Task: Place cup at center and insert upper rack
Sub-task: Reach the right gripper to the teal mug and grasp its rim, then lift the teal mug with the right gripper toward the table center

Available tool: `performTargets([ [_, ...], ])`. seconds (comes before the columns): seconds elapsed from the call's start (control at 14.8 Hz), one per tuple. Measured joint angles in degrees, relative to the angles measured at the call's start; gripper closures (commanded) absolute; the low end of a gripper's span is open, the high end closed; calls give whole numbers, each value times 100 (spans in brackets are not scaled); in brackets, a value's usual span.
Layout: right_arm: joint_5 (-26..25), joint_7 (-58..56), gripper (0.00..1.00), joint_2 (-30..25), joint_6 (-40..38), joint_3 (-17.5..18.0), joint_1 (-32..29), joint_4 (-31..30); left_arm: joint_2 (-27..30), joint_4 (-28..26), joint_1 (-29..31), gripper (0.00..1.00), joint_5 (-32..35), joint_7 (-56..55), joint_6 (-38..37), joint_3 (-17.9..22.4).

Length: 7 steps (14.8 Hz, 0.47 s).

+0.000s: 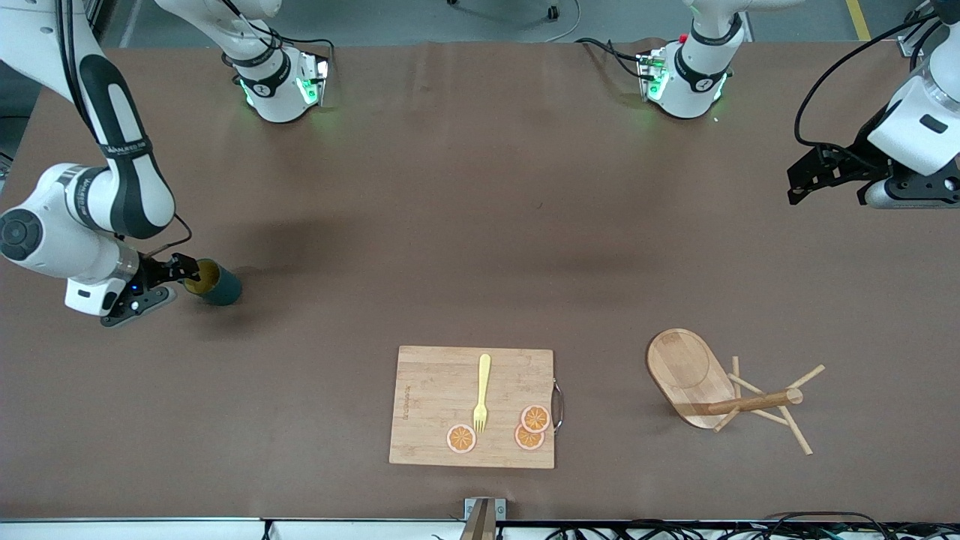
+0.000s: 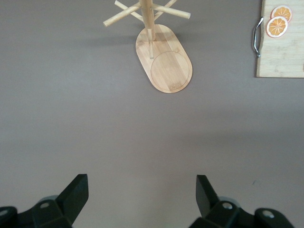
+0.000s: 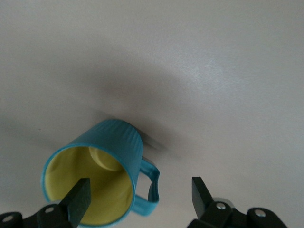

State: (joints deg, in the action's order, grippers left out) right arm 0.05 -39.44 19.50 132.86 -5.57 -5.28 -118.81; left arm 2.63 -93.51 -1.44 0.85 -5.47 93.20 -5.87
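Note:
The cup [image 1: 217, 285] is dark teal with a yellow inside. It sits on the table toward the right arm's end and stands upright, mouth up. In the right wrist view the cup [image 3: 114, 142] has its rim wall and handle between my right gripper's [image 3: 137, 190] open fingers, one finger [image 3: 80, 194] in front of the mouth. The upper rack [image 1: 686, 367] stands on its oval base near the front camera, toward the left arm's end; it also shows in the left wrist view [image 2: 166, 66]. My left gripper [image 1: 793, 187] hangs open and empty above the table's end [image 2: 142, 185].
A rectangular wooden cutting board [image 1: 427, 390] lies near the front edge at the middle, with a yellow fork [image 1: 481, 390] and orange slices [image 1: 535, 418] on it. Its metal handle faces the rack. The board's corner shows in the left wrist view [image 2: 285, 57].

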Motion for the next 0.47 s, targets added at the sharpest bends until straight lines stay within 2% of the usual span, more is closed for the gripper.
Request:
performTargets([
  [0.07, 0, -4, 20, 55, 110, 11, 0, -51, 0, 0, 0, 0, 0, 0, 0, 0],
  [0.2, 0, -16, 68, 131, 334, 27, 1, -178, -1, 0, 0, 0, 0, 0, 0, 0],
  [0.27, 0, -26, 88, 158, 401, 33, 1, -238, -1, 0, 0, 0, 0, 0, 0, 0],
  [0.34, 0, -28, 99, 179, 421, 36, 1, -272, -2, 0, 0, 0, 0, 0, 0, 0],
  [0.47, 30, -27, 100, 187, 407, 41, 1, -294, -3, 0, 0, 0, 0, 0, 0, 0],
])
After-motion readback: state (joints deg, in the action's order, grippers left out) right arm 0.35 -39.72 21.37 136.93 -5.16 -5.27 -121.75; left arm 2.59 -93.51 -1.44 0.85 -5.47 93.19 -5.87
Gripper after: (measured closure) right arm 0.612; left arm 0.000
